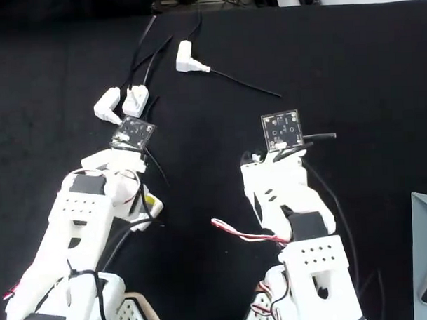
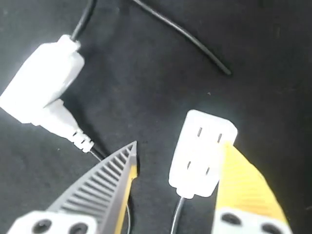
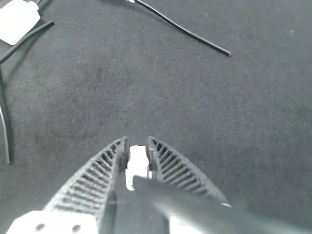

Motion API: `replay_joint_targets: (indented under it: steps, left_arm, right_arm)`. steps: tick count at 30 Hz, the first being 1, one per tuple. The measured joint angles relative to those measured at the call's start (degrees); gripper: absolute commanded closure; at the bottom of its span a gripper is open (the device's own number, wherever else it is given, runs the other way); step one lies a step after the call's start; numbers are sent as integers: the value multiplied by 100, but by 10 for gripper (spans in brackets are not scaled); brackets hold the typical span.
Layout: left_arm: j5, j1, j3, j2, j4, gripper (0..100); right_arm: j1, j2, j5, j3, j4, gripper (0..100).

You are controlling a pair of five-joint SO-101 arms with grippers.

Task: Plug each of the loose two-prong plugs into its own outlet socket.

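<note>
On the black table [image 1: 351,71], L gripper [image 2: 180,146] stands open around a white outlet socket [image 2: 202,153], which touches its yellow finger. Just beside lies a white plug [image 2: 41,87] w/ black cable. R gripper [image 3: 137,140] is clamped on a small white piece [image 3: 138,165]; plug or socket, cannot tell. Another plug [image 1: 189,57] lies farther off.

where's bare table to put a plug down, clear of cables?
Bare: table right of the right gripper and the loose cable's end; the far-left corner. Crowded: ahead of the left gripper, where the socket, a white connector and cords bunch.
</note>
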Motion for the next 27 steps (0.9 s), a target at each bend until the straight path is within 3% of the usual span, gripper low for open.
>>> replay_joint_targets:
  steps: [3, 7, 12, 19, 24, 27]
  left_arm:
    - [0, -35, -97, -26, 229, 740]
    - [0, -18, -695, -431, 1169, 737]
    - [0, 492, -756, -1064, 1732, 735]
    - [-18, 633, 378, -949, 527, 708]
    - [-18, 624, 466, -237, -141, 709]
    - [0, 554, 457, 334, -378, 759]
  right_arm:
    - [0, 0, 0, 0, 0, 986]
    - [0, 0, 0, 0, 0, 986]
    - [0, 0, 0, 0, 0, 986]
    - [0, 0, 0, 0, 0, 986]
    - [0, 0, 0, 0, 0, 986]
    - [0, 0, 0, 0, 0, 986]
